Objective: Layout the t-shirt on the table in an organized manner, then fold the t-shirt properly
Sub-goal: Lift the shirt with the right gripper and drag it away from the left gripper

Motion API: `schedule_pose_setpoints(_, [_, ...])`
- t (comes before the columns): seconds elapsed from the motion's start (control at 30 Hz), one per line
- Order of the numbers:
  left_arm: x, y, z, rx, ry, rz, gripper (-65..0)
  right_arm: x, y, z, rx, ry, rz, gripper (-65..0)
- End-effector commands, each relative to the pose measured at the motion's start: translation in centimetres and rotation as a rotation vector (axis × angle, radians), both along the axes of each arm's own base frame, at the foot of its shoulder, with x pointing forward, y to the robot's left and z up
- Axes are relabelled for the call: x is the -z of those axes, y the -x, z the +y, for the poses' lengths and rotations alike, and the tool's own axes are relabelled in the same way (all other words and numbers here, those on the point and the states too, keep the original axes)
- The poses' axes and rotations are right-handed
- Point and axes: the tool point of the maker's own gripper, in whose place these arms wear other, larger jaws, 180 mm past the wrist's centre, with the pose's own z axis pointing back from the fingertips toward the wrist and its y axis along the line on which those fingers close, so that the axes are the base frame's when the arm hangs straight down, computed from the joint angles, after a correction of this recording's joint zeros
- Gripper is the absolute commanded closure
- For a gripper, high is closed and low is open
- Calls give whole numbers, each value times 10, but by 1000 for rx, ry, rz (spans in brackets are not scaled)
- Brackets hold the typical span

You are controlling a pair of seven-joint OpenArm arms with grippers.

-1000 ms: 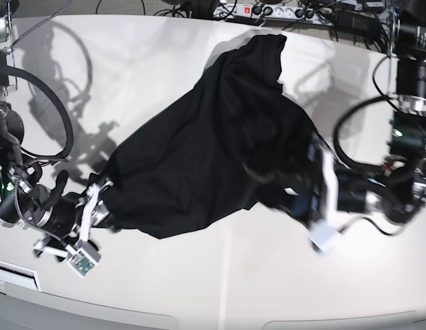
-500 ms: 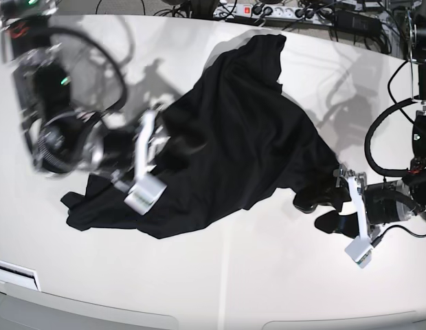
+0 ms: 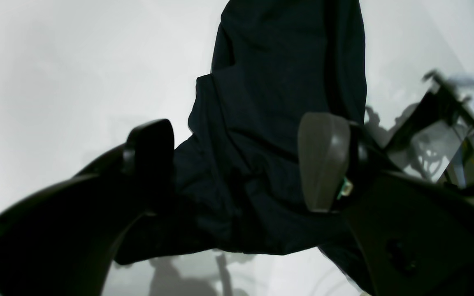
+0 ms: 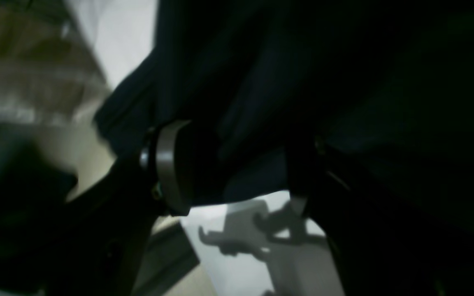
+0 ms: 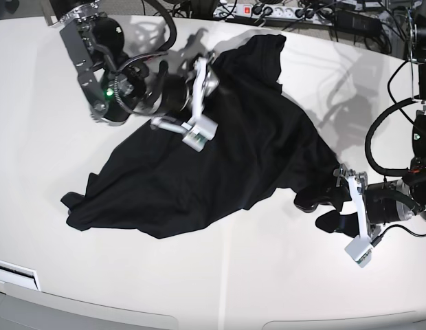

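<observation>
While the plain black soft-fabric t-shirt lies crumpled across the middle of the glossy off-white table, its long axis runs diagonally from a low corner at the base view's left up to the far edge. Left of the shirt's upper part, the right gripper hovers over the cloth with fingers spread; whether any fabric is caught between them is too blurred to tell. At the shirt's right hem, the left gripper sits nearest, fingers wide apart, holding nothing. Sleeves and collar are buried in folds.
</observation>
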Motion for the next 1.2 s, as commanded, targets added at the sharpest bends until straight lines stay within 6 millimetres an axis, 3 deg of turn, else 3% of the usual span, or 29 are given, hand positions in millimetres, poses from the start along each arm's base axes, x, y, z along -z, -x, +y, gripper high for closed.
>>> schedule_pose_setpoints(0.0, [-20,-9,1,-1,27,-56,-475,-7,-8,5,26,-41,-19,-360])
schedule_pose_setpoints(0.23, [-20,-8,0,-1,28,-56,-475,39,-14,-12,113,113,7,-342])
schedule_pose_setpoints(0.3, [-21,-9,0,-1,28,-56,-475,44,-10,-12,89,123,14,-211])
schedule_pose_setpoints(0.37, [-21,-9,1,0,27,-57,-475,44,-4,-11,29,124,5,-14])
schedule_pose_setpoints(0.53, [-20,-9,1,-1,22,-57,-475,29,-27,-32,10,255,-126,0])
schedule_pose_setpoints(0.67, [-18,-9,3,-5,7,-57,-475,9,-54,-85,105,436,-262,0])
schedule_pose_setpoints(0.8, [-16,-10,5,-9,-11,-58,-475,3,-67,-163,259,631,-307,0])
schedule_pose_setpoints(1.0, [-16,-8,3,-6,8,-53,-475,-7,-64,-277,529,939,-271,0])
schedule_pose_setpoints(1.1, [-15,-5,-1,-1,28,-45,-475,-15,-60,-309,627,1025,-239,0])
schedule_pose_setpoints(1.17, [-13,-3,-3,2,38,-37,-475,-18,-60,-315,649,1038,-238,-11])
